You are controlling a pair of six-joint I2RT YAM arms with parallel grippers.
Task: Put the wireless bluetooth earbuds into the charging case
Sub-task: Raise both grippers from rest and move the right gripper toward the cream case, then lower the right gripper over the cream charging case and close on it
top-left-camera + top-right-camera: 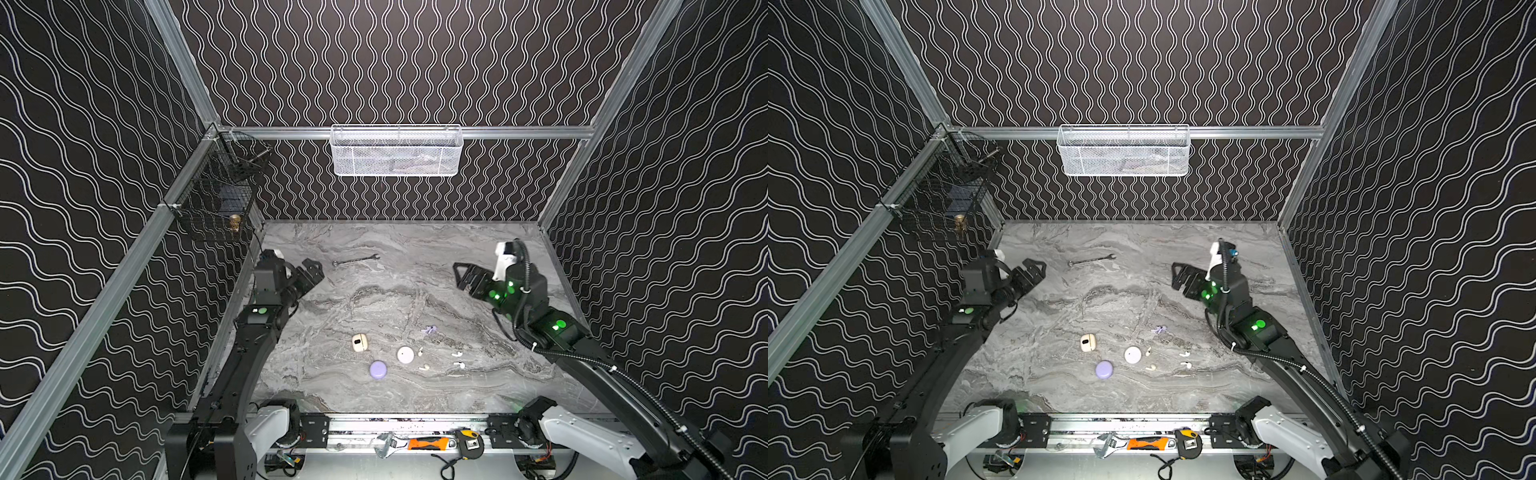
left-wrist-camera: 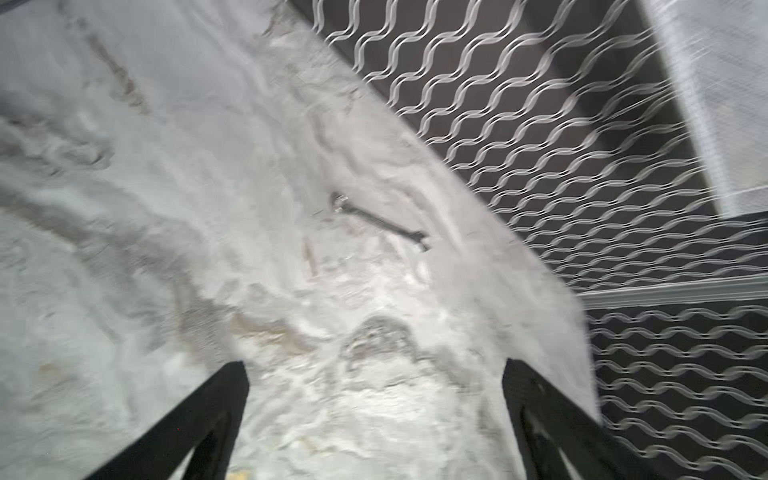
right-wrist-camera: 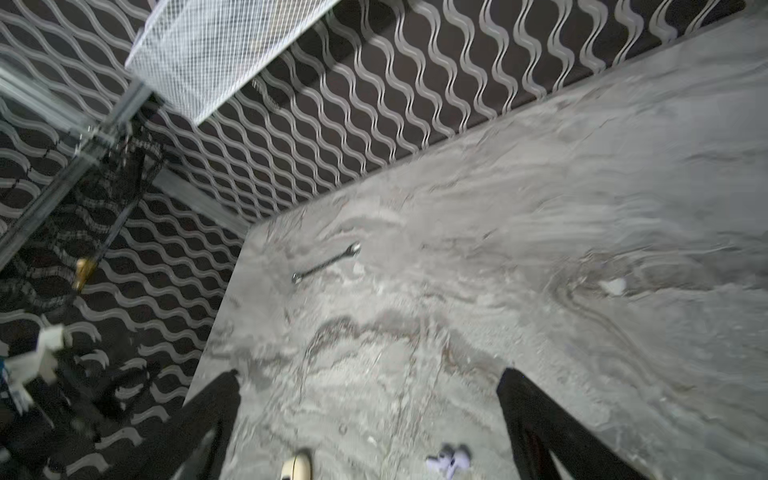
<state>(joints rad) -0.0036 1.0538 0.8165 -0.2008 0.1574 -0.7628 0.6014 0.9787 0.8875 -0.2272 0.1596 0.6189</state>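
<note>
Though any lettering on the tape measure (image 1: 469, 444) at the near edge is too small to read, the arms show plainly in both top views. Each reaches forward from its base with the wrist turned inward, so the left gripper (image 1: 316, 271) and right gripper (image 1: 458, 276) face each other across the marble table (image 1: 415, 249). Both sets of jaws are spread wide and grasp nothing. A wrench (image 1: 356, 260) lies ahead of the left jaws.

The earbuds are tiny and stemmed. A lavender pair (image 1: 429, 330) lies huddled together below the right jaws, framed between its fingers (image 3: 536, 419) in the right wrist view. Four white earbuds (image 1: 457, 355) lie scattered singly, well apart from both jaws. To their left in the top views sit the cream case (image 1: 358, 343) with its dark patch, the white case (image 1: 405, 355) and the lavender case (image 1: 378, 369).
</note>
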